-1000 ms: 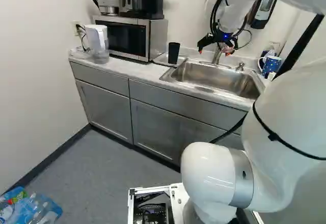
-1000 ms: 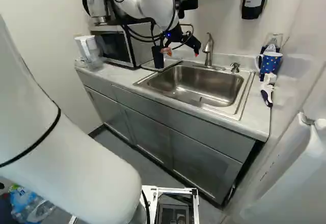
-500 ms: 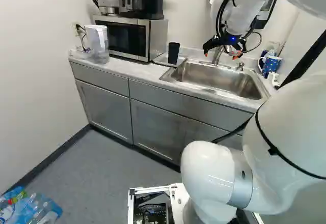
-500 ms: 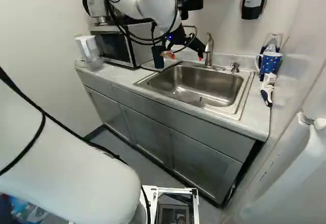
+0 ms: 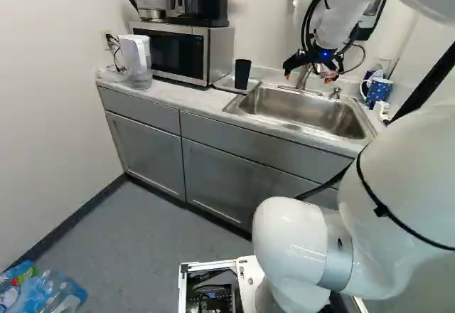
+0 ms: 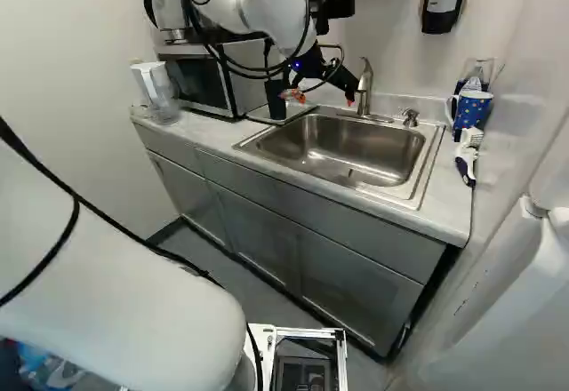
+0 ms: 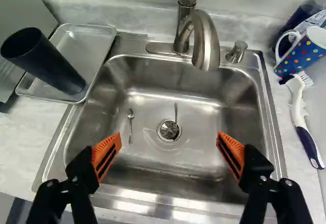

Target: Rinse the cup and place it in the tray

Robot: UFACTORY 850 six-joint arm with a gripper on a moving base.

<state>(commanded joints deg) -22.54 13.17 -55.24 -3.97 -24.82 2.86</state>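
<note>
High above the sink (image 6: 356, 155), my gripper (image 6: 322, 99) hangs pointing down. In the wrist view the gripper (image 7: 169, 150) stands wide open, its orange pads apart, with nothing between them and the sink basin below. The black cup (image 5: 242, 75) stands upright on the metal tray (image 5: 226, 82), left of the sink and beside the microwave. From the wrist, the cup (image 7: 48, 63) shows its dark mouth; the tray (image 7: 91, 38) lies around its foot. The faucet (image 7: 204, 40) rises behind the basin, ahead of the gripper.
A small spoon (image 7: 130, 124) and another thin utensil (image 7: 176, 113) lie in the basin near the drain. The soap pump (image 7: 236, 52) stands beside the faucet. Right of the sink are a dotted blue mug (image 6: 471, 109) and a brush (image 7: 300, 117). Left stand the microwave (image 5: 181, 51) and a pitcher (image 5: 135, 57).
Over the first half second my arm and gripper shifted a little to the right above the sink, then stayed nearly still. The gripper remains open. Cup, tray and base have not moved.
</note>
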